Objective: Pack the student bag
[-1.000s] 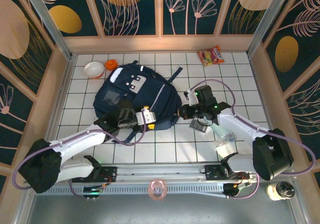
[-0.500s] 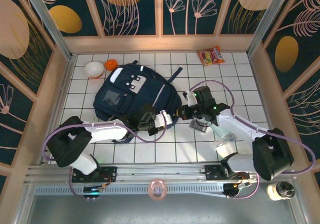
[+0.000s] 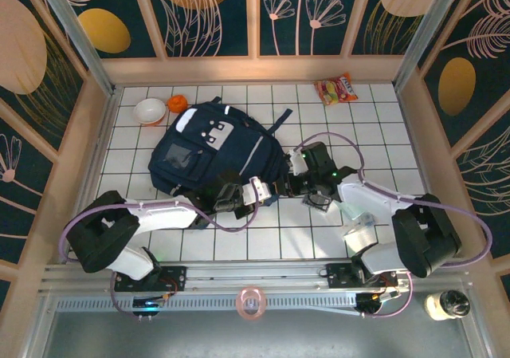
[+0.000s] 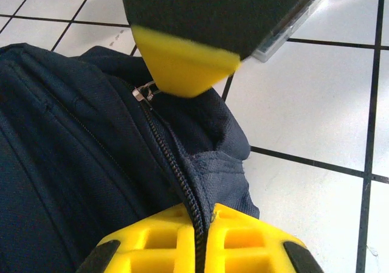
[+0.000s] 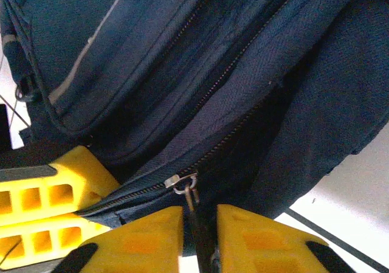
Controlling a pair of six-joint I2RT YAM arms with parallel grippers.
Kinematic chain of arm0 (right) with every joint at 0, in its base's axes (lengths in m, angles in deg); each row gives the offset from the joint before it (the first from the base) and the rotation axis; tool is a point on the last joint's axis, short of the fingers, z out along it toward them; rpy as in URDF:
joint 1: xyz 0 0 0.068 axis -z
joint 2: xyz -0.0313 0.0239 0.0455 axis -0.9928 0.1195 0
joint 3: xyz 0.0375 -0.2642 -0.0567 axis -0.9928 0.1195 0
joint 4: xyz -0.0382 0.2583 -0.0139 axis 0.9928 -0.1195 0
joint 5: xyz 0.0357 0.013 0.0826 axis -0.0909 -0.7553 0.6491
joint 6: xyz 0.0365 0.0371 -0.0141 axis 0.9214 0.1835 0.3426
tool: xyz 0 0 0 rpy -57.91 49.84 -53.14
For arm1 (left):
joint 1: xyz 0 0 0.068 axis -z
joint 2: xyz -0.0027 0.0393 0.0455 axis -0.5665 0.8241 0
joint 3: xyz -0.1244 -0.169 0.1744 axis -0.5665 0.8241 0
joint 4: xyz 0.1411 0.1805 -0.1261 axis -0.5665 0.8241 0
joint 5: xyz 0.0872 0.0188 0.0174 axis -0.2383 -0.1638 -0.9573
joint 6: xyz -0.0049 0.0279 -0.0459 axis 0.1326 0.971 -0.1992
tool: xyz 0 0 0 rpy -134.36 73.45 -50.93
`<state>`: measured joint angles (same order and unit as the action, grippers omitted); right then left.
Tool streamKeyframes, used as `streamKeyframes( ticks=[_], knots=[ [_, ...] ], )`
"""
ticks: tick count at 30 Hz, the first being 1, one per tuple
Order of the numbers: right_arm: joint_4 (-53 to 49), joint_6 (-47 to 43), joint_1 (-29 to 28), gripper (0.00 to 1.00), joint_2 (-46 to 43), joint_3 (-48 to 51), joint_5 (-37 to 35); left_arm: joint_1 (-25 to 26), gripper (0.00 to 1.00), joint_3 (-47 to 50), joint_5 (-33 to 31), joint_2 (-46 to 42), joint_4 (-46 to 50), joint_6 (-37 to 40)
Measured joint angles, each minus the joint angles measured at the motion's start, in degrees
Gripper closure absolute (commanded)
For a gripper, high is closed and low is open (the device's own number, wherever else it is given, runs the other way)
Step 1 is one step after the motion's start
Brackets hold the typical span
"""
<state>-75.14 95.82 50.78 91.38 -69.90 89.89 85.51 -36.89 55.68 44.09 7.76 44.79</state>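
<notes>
Top external view: the student bag lies flat on the table. Its long axis slants from the patched top beside the bowl down to the right. At that low end the left pincer clamps the zipper seam. The right pincer stands narrow around the zipper pull; I cannot tell whether it grips. A snack packet lies well apart.

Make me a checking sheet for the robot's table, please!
Surface: white tiled table, black grid lines.
Job's things: large navy-blue fabric backpack lying flat mid-table.
Clutter: round white bowl and small orange ball beside the backpack's top; colourful plastic snack packet at the far edge.
Grippers: left fingers shut on the backpack's zip seam; right fingers either side of the metal zip pull, grip unclear.
Cables: purple cables arch over the table.
Surroundings: dark flower-patterned wall panels in wooden frames.
</notes>
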Motion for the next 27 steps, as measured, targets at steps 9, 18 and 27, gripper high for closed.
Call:
streamKeyframes(
  ticks=[9, 18, 27],
  knots=[
    [0.3, -0.8, -0.4, 1.00, 0.9, -0.2, 0.4, -0.1, 1.00, 0.5, 0.8, -0.8, 0.3, 0.0],
    [-0.4, 0.6, 3.8, 1.00, 0.0, -0.4, -1.1, -2.1, 1.00, 2.5, 1.5, -6.7, 3.8, 3.2],
    [1.8, 6.1, -6.8, 1.00, -2.8, 2.1, -2.7, -7.8, 0.88, 6.5, -0.5, -21.9, 21.0, 14.3]
  ],
)
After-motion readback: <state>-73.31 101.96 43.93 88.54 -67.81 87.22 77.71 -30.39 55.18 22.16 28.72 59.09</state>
